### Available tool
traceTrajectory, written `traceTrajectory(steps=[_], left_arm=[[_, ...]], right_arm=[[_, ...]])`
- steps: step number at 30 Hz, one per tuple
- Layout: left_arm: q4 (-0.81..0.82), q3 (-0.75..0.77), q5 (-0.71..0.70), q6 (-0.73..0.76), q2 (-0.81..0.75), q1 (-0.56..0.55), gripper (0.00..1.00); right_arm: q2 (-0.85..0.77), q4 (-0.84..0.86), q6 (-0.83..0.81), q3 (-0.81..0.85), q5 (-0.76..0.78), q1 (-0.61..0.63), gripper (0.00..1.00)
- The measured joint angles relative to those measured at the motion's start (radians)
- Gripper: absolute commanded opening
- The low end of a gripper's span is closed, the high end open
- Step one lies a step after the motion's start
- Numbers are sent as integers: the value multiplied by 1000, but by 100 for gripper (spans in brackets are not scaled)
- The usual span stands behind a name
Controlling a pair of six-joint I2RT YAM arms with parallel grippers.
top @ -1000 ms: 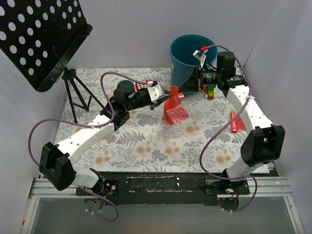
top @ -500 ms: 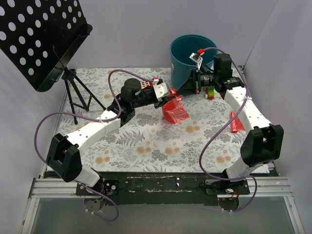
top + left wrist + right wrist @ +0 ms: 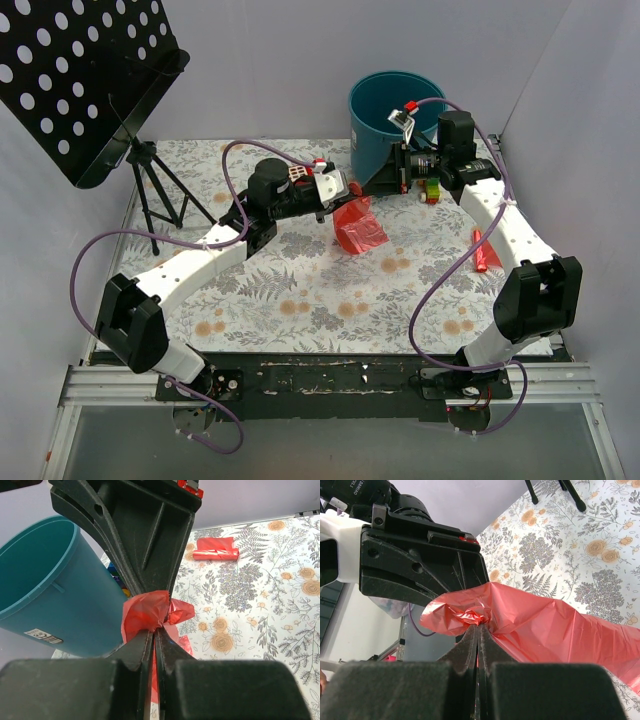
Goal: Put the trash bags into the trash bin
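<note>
A red-pink trash bag point(image 3: 360, 228) hangs to the table in front of the teal trash bin point(image 3: 383, 112), pinched at its bunched top by both grippers. My left gripper point(image 3: 154, 629) is shut on a crumpled fold of the bag point(image 3: 147, 611), and in the top view it point(image 3: 347, 194) sits just left of the bin's base. My right gripper point(image 3: 479, 625) is shut on the same bag point(image 3: 555, 627) from the opposite side; its fingertips point(image 3: 156, 588) meet the film directly across from mine. A second rolled trash bag point(image 3: 216, 550) lies on the table at the right point(image 3: 487, 250).
A black perforated music stand point(image 3: 80, 75) on a tripod point(image 3: 160, 195) fills the back left. Small coloured blocks point(image 3: 432, 190) sit by the bin's right side. White walls close in the floral table point(image 3: 300, 290) on three sides. The bin point(image 3: 50, 585) stands close to the left gripper.
The left arm shifted slightly right toward the bin. Its gripper closed on the bag's top. The bag sagged lower. The right gripper kept its hold.
</note>
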Motion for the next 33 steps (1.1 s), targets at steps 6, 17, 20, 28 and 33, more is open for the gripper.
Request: traceTrajectory(steps=[6, 17, 20, 28, 33], left_arm=[[-20, 6, -5, 4, -1, 0, 0], [-46, -18, -8, -1, -51, 2, 0], [-47, -18, -8, -3, -53, 2, 0], [-51, -19, -8, -8, -53, 7, 0], [-50, -19, -8, -8, -53, 8, 0]], right_arm=[[0, -6, -10, 1, 5, -12, 1], [1, -49, -42, 11, 76, -55, 1], [1, -54, -53, 14, 85, -55, 9], [1, -40, -76, 29, 29, -34, 52], [1, -48, -102, 35, 29, -5, 52]])
